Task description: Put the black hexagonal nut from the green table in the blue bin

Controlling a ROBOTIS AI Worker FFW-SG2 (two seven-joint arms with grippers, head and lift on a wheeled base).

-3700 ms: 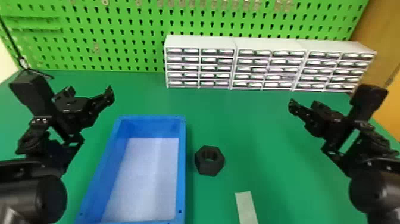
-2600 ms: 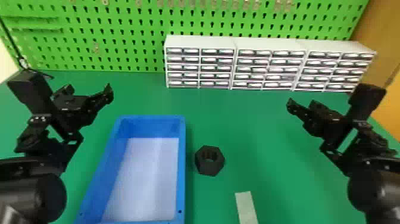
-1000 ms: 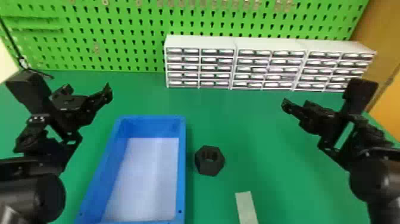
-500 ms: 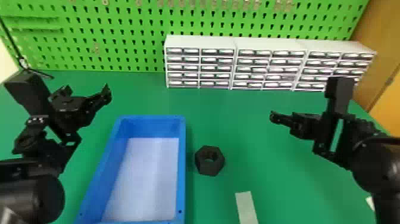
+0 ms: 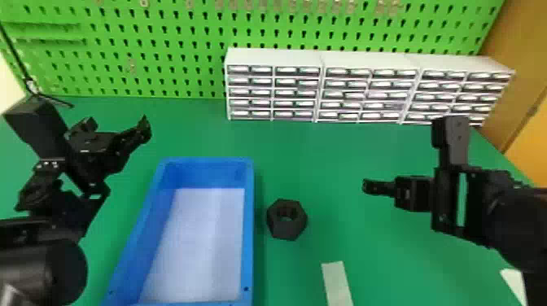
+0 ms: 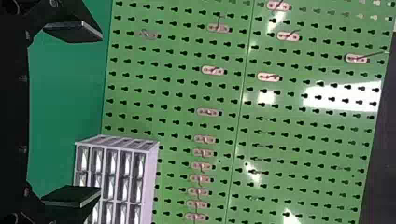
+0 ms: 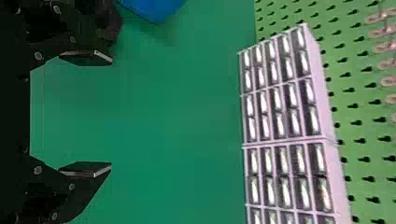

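In the head view my right gripper (image 5: pixel 371 187) is over the green table (image 5: pixel 325 162), to the right of the black hexagonal nut (image 5: pixel 287 219) and apart from it. The nut lies just right of the blue bin (image 5: pixel 249 228), whose pale floor holds nothing. My left gripper (image 5: pixel 144 128) is parked at the left, beyond the bin's far left corner. The left wrist view has the left gripper (image 6: pixel 100 114) with its two fingers wide apart. In the right wrist view the right gripper (image 7: pixel 111 113) is open too; the nut (image 7: pixel 108 23) is partly hidden behind one finger, near the bin (image 7: pixel 156 8).
White drawer cabinets (image 5: pixel 366 87) stand along the table's back edge before a green pegboard (image 5: pixel 163 49). A pale strip (image 5: pixel 337 283) lies on the table at the front, right of the nut. Another pale piece (image 5: pixel 513 285) is at the lower right.
My right arm has moved left, toward the nut, and its gripper has turned to point more squarely left. The left arm has barely shifted; nut and bin are where they were.
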